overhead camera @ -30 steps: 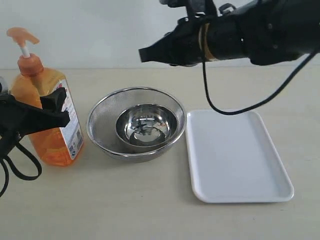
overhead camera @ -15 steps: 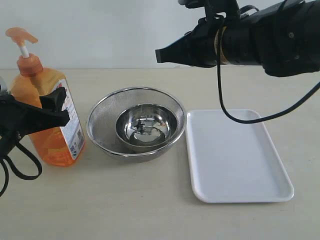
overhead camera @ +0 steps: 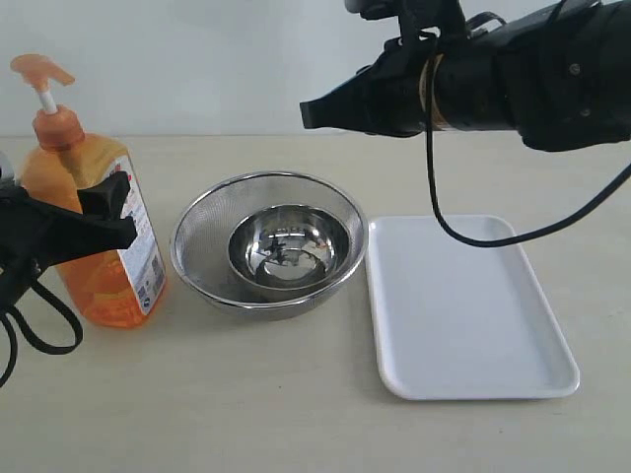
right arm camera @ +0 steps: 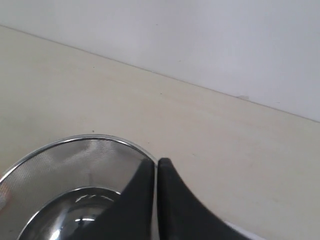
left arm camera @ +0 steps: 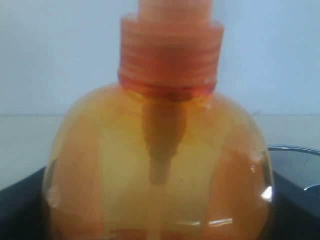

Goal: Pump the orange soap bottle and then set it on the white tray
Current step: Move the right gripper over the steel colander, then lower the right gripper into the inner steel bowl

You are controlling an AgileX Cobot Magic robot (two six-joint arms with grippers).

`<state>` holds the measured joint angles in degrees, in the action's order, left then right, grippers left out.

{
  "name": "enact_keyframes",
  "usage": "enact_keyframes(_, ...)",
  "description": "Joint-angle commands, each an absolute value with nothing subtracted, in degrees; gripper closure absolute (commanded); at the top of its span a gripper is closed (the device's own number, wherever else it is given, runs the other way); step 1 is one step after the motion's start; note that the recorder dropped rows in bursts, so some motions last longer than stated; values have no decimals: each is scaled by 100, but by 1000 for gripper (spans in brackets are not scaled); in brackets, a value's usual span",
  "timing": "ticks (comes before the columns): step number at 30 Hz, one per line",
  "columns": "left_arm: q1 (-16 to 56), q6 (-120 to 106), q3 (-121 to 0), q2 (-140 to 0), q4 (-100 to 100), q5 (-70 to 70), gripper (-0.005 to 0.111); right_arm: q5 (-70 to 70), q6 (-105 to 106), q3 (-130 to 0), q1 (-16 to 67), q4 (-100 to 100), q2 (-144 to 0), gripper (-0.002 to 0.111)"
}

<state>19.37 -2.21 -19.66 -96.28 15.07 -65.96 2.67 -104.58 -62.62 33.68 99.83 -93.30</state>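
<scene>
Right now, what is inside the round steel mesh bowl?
A smaller polished steel bowl sits inside the mesh bowl, showing only reflections. The mesh floor beneath it is covered, so anything under it cannot be seen.

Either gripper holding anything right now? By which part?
The left gripper grips the bottle around its body, below the collar. The right gripper is shut and empty.

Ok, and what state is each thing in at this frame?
orange soap bottle: upright on the table, pump head up, not on the tray.
left gripper: shut on the bottle's body.
right gripper: shut, empty, up in the air.
white tray: flat on the table, nothing on it.
mesh bowl: upright, smaller steel bowl inside.
</scene>
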Motion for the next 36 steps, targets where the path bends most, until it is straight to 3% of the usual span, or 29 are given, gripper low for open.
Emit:
enact_keyframes(1,1958,-260,-2031,-9585,1516,-6996,102,-61,-10484,-6233,3384,9995,-9263,109)
enact_keyframes(11,1958,-260,-2031,-9585,1516,-6996,102,393,-10966,-6020,3384,9916,-9263,109)
enact_keyframes(18,1958,-260,-2031,-9585,1516,-6996,102,507,-5083,-5944,3557,5646,-9219,109)
enact_keyframes(26,1958,-260,-2031,-9585,1516,-6996,102,1672,1202,-6060,3421,-37,-9083,109)
enact_keyframes(36,1958,-260,-2031,-9585,1516,-6996,102,1270,911,-6216,3365,-499,-9211,109)
